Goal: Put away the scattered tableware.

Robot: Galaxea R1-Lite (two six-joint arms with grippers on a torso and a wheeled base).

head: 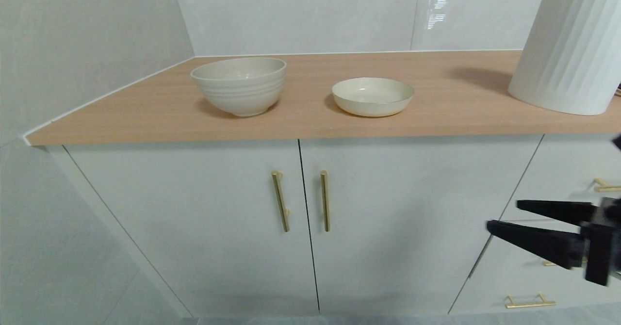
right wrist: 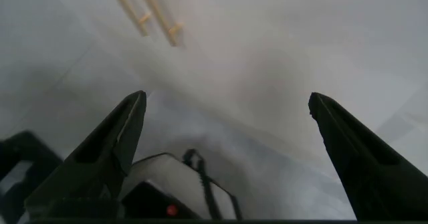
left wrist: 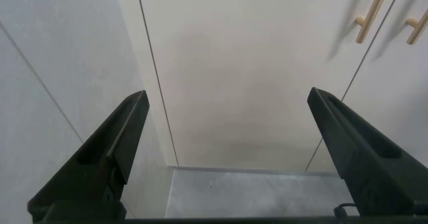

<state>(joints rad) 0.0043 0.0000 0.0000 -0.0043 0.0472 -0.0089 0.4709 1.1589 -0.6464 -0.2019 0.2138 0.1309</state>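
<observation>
Up on the wooden countertop [head: 160, 116], two pieces of tableware stand upright and well apart from each other. A deep ribbed bowl [head: 238, 85] sits toward the left end, roughly midway between the front edge and the tiled back wall [head: 301, 14]. A shallow cream dish [head: 372, 96] sits near the middle of the countertop, at about the same depth. A tall white fluted container [head: 570, 43] stands at the right end, well apart from the dish. Below the front edge, two pale cabinet doors [head: 194, 218] are closed and meet at a thin seam, with a slim gold handle [head: 280, 200] on either side of it. To the right of them are drawer fronts [head: 558, 170] with short gold pulls [head: 606, 186]. The right gripper [head: 504, 215] hangs in front of those drawers, lower than the countertop and well away from both bowl and dish. Its black fingers are spread with nothing between them, and the tips point toward the doors. The left gripper [left wrist: 225, 100] is likewise spread wide and holds nothing. In its own wrist view it faces a pale cabinet front low down, near the grey floor [left wrist: 241, 194].
</observation>
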